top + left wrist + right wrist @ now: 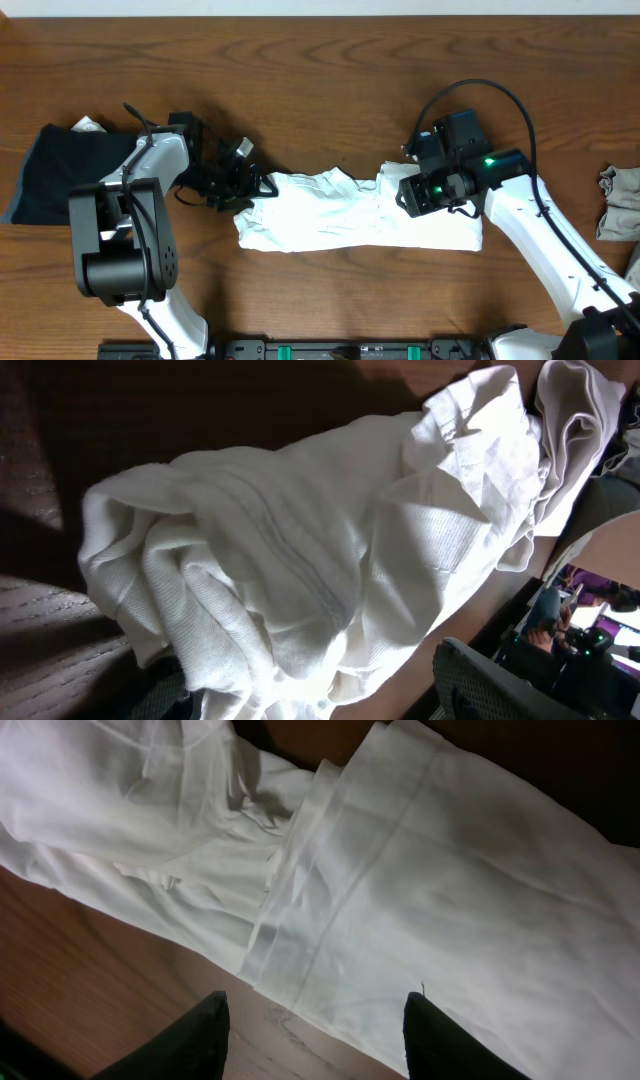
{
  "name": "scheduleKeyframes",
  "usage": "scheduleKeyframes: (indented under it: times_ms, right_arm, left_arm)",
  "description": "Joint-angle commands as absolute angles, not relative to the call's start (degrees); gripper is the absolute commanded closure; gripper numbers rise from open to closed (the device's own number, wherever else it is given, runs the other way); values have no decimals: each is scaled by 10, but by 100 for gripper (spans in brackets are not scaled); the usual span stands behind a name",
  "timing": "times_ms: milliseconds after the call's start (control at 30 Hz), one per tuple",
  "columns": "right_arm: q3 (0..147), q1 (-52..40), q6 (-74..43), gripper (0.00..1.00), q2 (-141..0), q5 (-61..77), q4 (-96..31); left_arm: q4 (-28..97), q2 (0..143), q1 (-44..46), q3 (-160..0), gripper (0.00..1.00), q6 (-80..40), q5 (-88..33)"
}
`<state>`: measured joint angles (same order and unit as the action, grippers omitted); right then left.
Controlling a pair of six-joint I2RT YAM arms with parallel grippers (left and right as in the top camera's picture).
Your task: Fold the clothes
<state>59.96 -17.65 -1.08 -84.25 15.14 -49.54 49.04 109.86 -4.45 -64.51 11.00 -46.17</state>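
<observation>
Toward the front edge of the table (pixel 320 70), at its middle, the white T-shirt (pixel 340 220) is seen as a crumpled band, judged mid-fold. The right hand (pixel 325 1040) is held over its right end, fingers apart and empty. The left hand (pixel 238 180) is set at the bunched left end; its grip cannot be told. A firm hold on the left end is called for next. A dark garment (pixel 50 175) at the left edge and a grey-beige garment (pixel 620 200) at the right edge are well apart, so nothing is blocked.

no legible text, label, brand, number or sign in any view
</observation>
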Motion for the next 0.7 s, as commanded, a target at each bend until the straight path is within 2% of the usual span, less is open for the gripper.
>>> scheduleKeyframes:
  times_ms: [0,500,567,667]
  right_arm:
    - [599,-171,-19,46,-840,148,-497]
    - [599,-172,-19,46,-840,148,-496]
    - [599,-172,-19,46,-840,148,-496]
    - [599,-172,-19,46,-840,148,-496]
  left_arm:
    - [492,1106,-45,-640,26,124,-469]
    - [442,1106,-20,-578,28,122,-443]
    - [443,1106,-18,-578,41,122,-443]
    - [443,1106,-19,-578,75,122,-443]
